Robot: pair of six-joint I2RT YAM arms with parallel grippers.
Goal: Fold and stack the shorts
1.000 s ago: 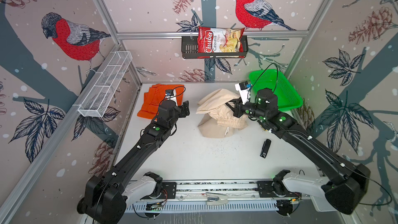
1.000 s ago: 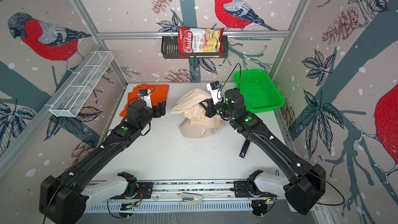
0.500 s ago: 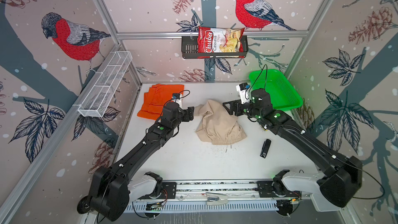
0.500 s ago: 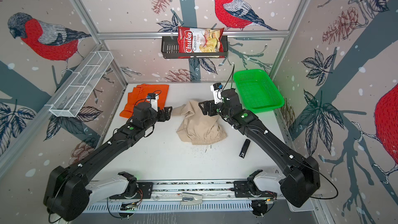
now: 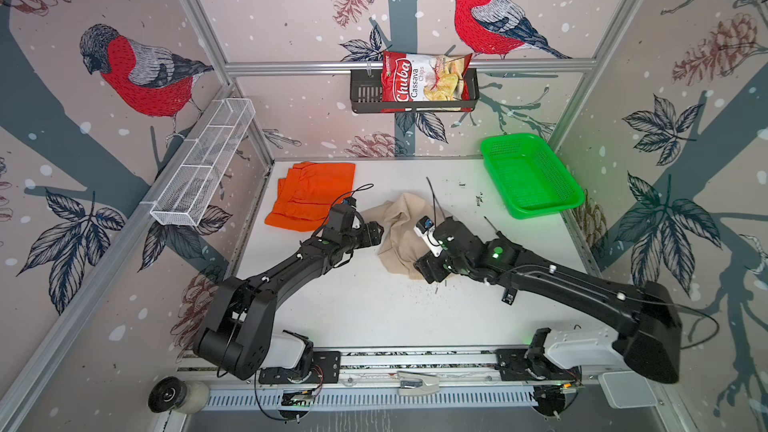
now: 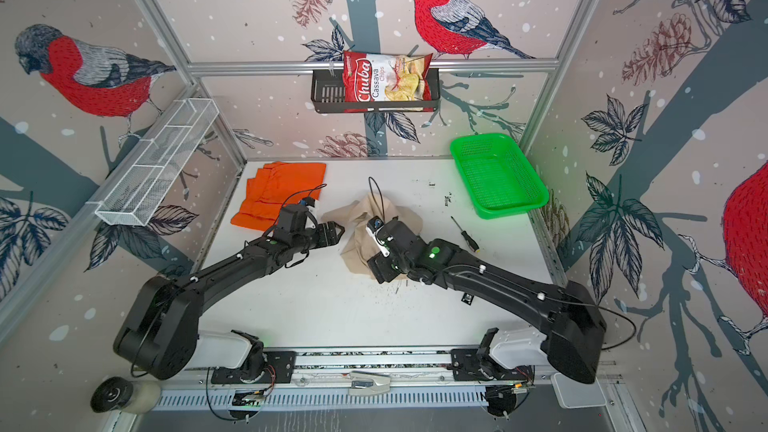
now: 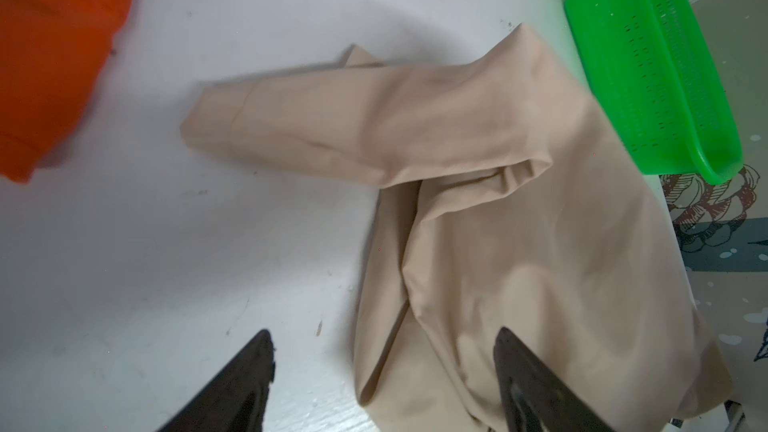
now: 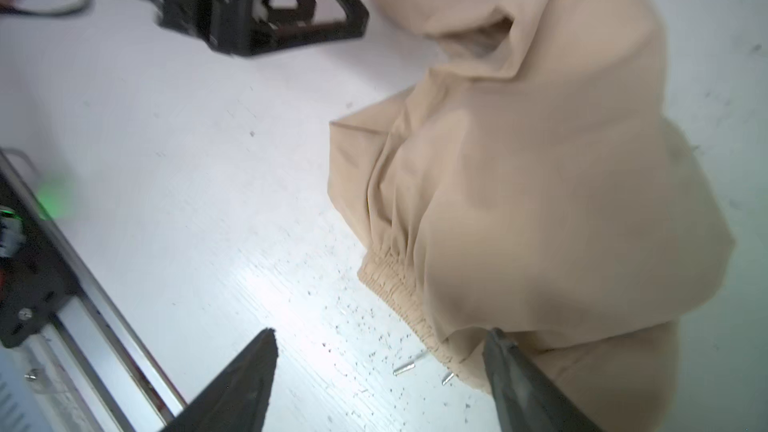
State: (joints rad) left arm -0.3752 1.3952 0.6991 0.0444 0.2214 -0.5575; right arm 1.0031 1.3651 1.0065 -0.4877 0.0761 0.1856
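Released and grasping nothing at the left end effector: jaws spread wide, low over the bench, just beside the left edge of the beige shorts. Likewise released at the right end effector: jaws wide apart, one finger at the near edge of the cloth, right by the gathered elastic waistband, with nothing clamped.

Between the two end effectors, near the middle of the bench, a crumpled, unfolded heap of plain tan cloth with soft creases. One leg stretched flat toward the orange shorts, with a strip of bare bench between the pairs.

Further out, in the far left corner, the orange shorts folded flat, close to the left and back edges. In the far right corner, a green basket, apart from the heap, with a screwdriver between them.

In front of the heap, bare bench up to the front rail, dotted with dark specks and two small metal pins near the waistband.
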